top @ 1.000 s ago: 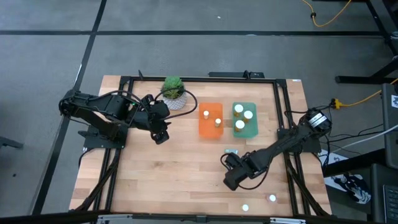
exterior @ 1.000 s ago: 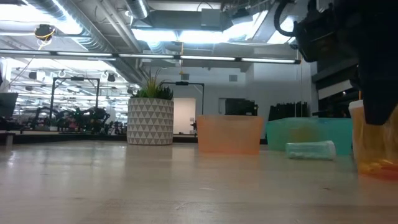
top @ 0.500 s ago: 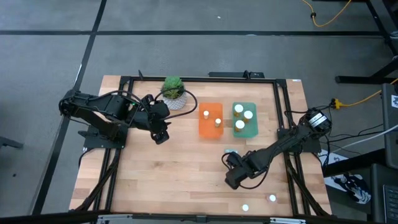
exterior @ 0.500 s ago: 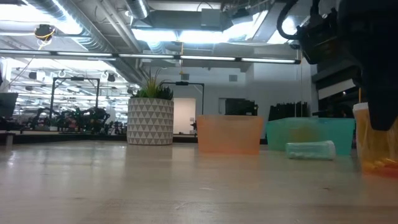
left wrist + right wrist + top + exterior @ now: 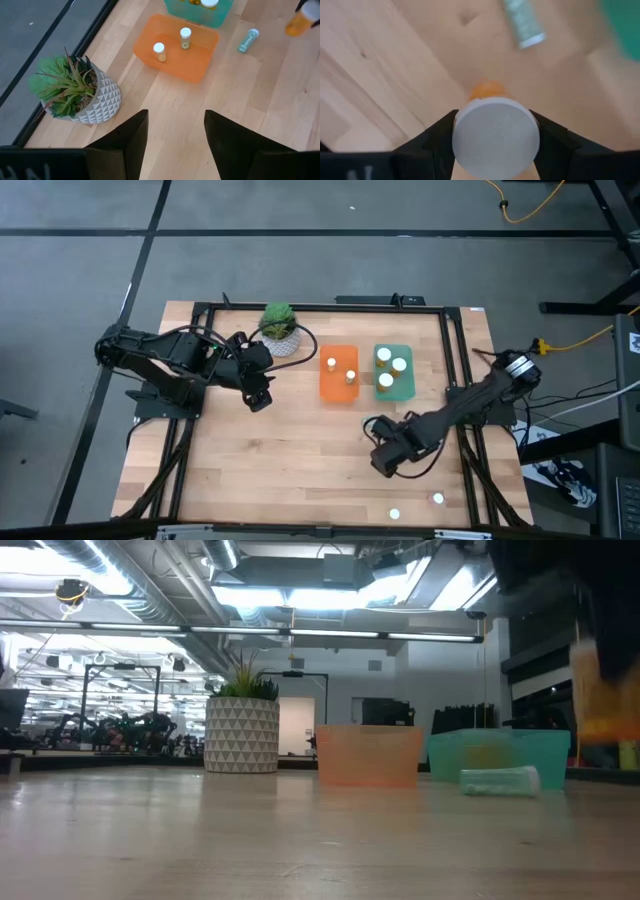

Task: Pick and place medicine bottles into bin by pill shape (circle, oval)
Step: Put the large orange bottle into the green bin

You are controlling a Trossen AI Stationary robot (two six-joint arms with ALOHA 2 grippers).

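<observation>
Right hand (image 5: 495, 145) clamped on an amber medicine bottle (image 5: 496, 137), upright, white cap up, lifted above the desk (image 5: 290, 470) near the trays, a clear bottle (image 5: 372, 423) lying on its side just beside, left hand (image 5: 172, 135) parted, empty, near the plant (image 5: 279, 326)

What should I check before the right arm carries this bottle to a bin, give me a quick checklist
1. Right pincer shut on the amber bottle, white cap between its fingers: ok.
2. Bottle lifted off the table, as the low view shows: ok.
3. Pill shape inside the held bottle: cannot tell.
4. Orange bin has free room beside its two bottles: ok.
5. Teal bin has free room; three caps sit in it: ok.
6. Green tube lying on the table between the held bottle and the bins, could be in the path: cannot tell.
7. Left pincer open, off near the plant: ok.
</observation>
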